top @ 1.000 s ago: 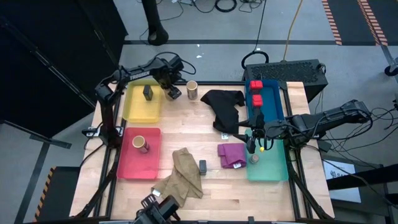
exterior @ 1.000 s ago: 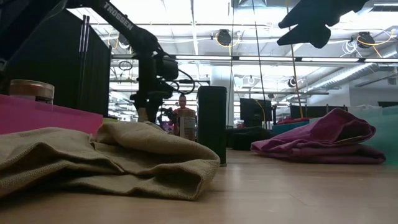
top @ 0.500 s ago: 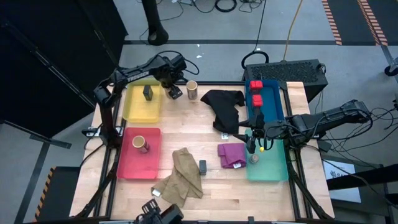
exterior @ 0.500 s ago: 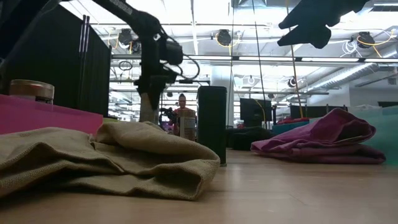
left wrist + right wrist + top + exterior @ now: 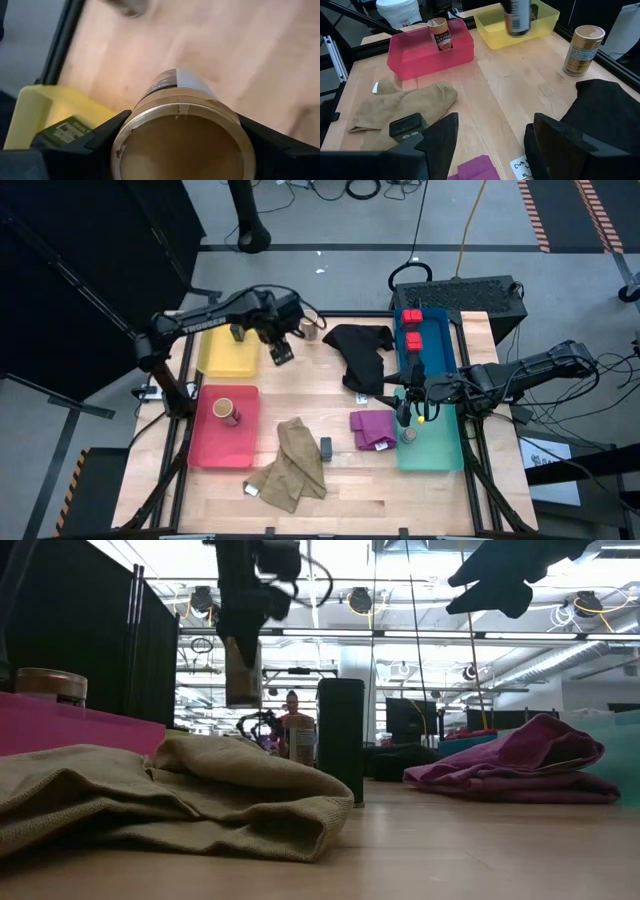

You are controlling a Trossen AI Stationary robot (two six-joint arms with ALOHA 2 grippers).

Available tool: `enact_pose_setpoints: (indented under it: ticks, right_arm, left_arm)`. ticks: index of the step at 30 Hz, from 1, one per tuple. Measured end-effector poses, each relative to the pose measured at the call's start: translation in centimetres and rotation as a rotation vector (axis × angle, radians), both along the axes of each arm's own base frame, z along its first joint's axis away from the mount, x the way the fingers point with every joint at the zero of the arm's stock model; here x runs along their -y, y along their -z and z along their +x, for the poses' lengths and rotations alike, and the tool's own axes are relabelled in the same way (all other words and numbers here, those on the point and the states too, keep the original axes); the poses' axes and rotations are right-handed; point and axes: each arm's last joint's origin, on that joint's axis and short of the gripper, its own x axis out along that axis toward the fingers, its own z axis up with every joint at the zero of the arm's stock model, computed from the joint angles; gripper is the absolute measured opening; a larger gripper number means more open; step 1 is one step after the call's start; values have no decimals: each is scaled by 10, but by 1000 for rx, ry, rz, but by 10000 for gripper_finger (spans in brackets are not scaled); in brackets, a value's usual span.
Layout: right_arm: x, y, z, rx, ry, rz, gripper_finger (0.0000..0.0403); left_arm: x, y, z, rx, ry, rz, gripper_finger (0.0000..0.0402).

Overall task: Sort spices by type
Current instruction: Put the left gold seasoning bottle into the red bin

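My left gripper (image 5: 282, 350) hangs over the wood beside the yellow tray (image 5: 225, 358), shut on a tan-rimmed spice cylinder (image 5: 182, 135), also seen in the low view (image 5: 243, 670). Another tan cylinder (image 5: 582, 49) stands on its base on the table at the far edge. A third (image 5: 225, 411) stands in the red tray (image 5: 205, 445). A dark block (image 5: 238, 332) sits in the yellow tray, another (image 5: 326, 446) on the table. Two red boxes (image 5: 411, 328) are in the blue tray; a grey jar (image 5: 409, 436) is in the teal tray. My right gripper (image 5: 490, 145) waits open above the teal tray. My left gripper pinches the cylinder's upper wall just under the rim (image 5: 125, 131) between its two fingers (image 5: 97, 137), one on each side. The fingers come from above, pointing down. The cylinder hangs upright below them, lifted clear of the table.
A black cloth (image 5: 362, 355), a purple cloth (image 5: 372, 428) and a khaki cloth (image 5: 295, 465) lie on the table's middle and near part. Bare wood shows between the yellow tray and the black cloth.
My left gripper has risen with the cylinder and gone from the yellow tray's far right corner toward the table's near edge. The cylinder, earlier low behind the khaki cloth in the low view, now hangs high and clear.
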Motion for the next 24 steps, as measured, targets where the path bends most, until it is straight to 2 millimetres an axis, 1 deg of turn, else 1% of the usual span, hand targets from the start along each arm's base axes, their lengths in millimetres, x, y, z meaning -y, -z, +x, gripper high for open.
enact_pose_setpoints:
  ticks: [3, 8, 15, 21, 24]
  right_arm:
    - [0, 0, 0, 0, 1, 0, 242]
    - [0, 0, 0, 2, 4, 7, 242]
    - [0, 2, 2, -8, 4, 9, 242]
    - [-1, 4, 4, -17, 11, 23, 242]
    - [-1, 4, 4, -16, 12, 27, 242]
  left_arm:
    - [26, -9, 0, 5, 43, -5, 287]
    - [70, -24, -5, 28, 90, -24, 287]
    - [134, -47, -21, 113, 153, -75, 287]
    - [183, -55, -38, 133, 178, -121, 287]
    - [208, -54, -50, 81, 183, -160, 287]
